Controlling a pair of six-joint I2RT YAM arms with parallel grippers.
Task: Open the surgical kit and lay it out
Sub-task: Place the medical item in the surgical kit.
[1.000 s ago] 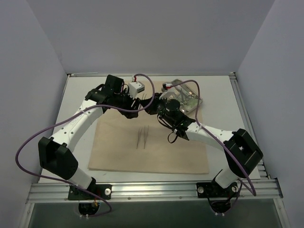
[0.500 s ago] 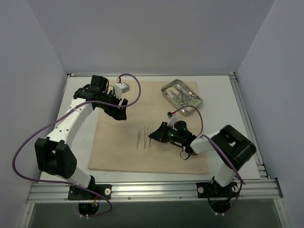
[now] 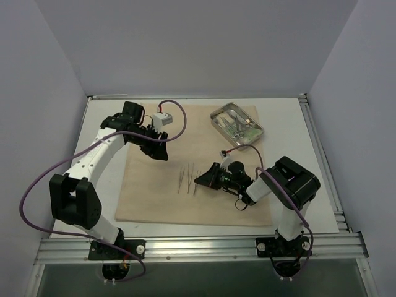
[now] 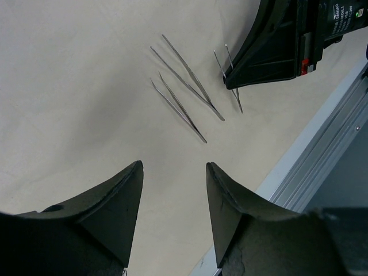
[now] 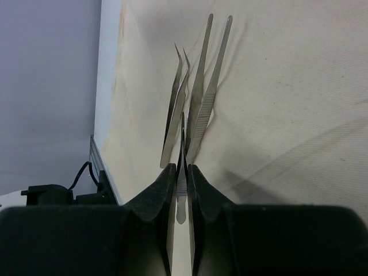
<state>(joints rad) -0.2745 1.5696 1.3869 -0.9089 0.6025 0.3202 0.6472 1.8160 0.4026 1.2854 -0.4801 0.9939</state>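
Setting down a third pair of tweezers [image 5: 181,201] looks to be the step in hand. The right gripper [image 3: 199,180] sits low over the middle of the cloth wrap [image 3: 154,198], its fingers pressed together on that thin pair, whose tips point toward 12 o'clock in the wrist view. Two other pairs of tweezers [image 5: 199,92] already lie side by side on the cloth, just beside the held one at its 9 o'clock as seen from above; whether the held pair touches the cloth I cannot tell. The left gripper [image 4: 173,172] hangs over the cloth at about 11 o'clock from the row, fingers spread apart and holding nothing. The steel tray [image 3: 224,114] stands at the cloth's 1 o'clock corner with metal instruments inside, too small to name. The cloth is spread flat, so opening seems done and laying out is partway. The next move, I judge, calls for parting the right fingers gently so the pair drops parallel to its neighbours without nudging them, then lifting clear and going to the tray for another piece.
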